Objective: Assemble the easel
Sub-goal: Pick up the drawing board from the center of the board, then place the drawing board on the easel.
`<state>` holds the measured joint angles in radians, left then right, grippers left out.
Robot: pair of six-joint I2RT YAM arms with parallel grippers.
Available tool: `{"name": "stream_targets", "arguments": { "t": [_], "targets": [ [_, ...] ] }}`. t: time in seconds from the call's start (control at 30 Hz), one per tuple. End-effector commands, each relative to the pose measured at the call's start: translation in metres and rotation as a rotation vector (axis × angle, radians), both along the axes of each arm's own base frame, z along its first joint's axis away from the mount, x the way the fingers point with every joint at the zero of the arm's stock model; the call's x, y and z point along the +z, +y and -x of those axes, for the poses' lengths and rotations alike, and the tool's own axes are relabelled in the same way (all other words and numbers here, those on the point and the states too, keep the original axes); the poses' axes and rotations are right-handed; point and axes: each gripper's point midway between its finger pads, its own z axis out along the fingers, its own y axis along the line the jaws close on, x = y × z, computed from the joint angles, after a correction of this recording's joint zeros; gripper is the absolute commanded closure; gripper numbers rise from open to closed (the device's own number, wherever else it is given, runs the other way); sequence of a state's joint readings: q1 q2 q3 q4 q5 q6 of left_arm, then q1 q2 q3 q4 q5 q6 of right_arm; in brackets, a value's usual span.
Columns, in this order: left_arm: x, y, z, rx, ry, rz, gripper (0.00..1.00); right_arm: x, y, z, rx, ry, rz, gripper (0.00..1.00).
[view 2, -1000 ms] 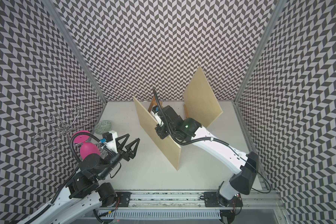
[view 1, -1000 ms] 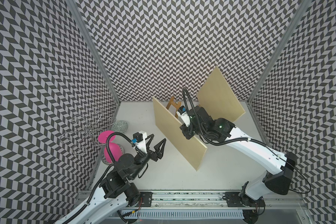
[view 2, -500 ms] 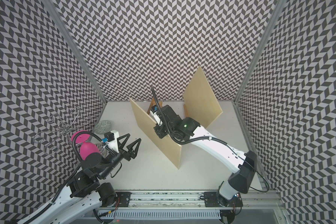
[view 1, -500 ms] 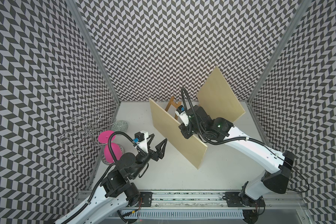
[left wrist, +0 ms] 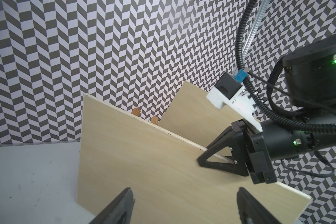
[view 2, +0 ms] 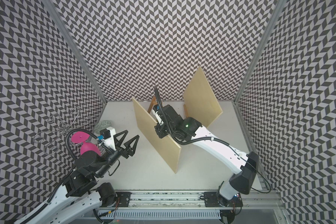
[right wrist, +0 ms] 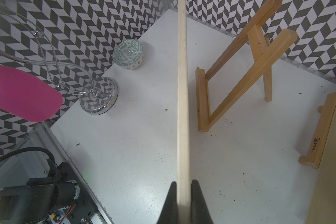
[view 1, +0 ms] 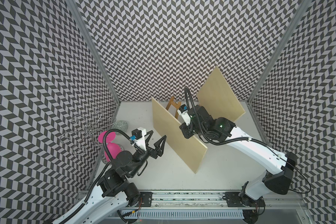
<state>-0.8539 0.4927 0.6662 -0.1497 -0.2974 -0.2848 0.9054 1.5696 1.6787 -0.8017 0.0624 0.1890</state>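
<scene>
Two pale, flat wooden boards: right fingers point(right wrist: 170, 205) pinch the near board point(view 1: 175, 133), the far board point(view 1: 219, 97) stands behind. Left fingers point(left wrist: 127, 199) gape, empty. One stick-legged easel point(right wrist: 241, 91) stands between them on the counter point(view 1: 221, 174).

Dizzy black-and-white chevron walls point(view 1: 163, 48) on three sides, aluminium corner posts point(view 1: 94, 50), and a scuffed white desk point(view 1: 221, 174), all pretty evenly lit.
</scene>
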Motion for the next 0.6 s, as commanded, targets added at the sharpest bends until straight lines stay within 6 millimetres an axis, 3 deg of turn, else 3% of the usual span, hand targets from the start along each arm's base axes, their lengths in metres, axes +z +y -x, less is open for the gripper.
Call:
{"name": "stream_targets", "arguments": {
  "t": [0.0,0.23,0.4,0.57],
  "targets": [
    [0.005,0.000,-0.005,0.021,-0.002,-0.008,0.16,0.150,0.004,-0.005,-0.007,-0.278,-0.382,1.00],
    [0.004,-0.004,-0.012,0.031,-0.005,-0.014,0.15,0.191,-0.012,-0.018,-0.032,-0.368,-0.414,1.00],
    [-0.001,-0.010,-0.019,0.035,0.003,-0.024,0.12,0.201,-0.023,-0.036,-0.026,-0.396,-0.415,1.00],
    [-0.006,-0.016,-0.029,0.034,0.019,-0.028,0.09,0.197,-0.017,-0.060,-0.026,-0.392,-0.391,1.00]
  ]
}}
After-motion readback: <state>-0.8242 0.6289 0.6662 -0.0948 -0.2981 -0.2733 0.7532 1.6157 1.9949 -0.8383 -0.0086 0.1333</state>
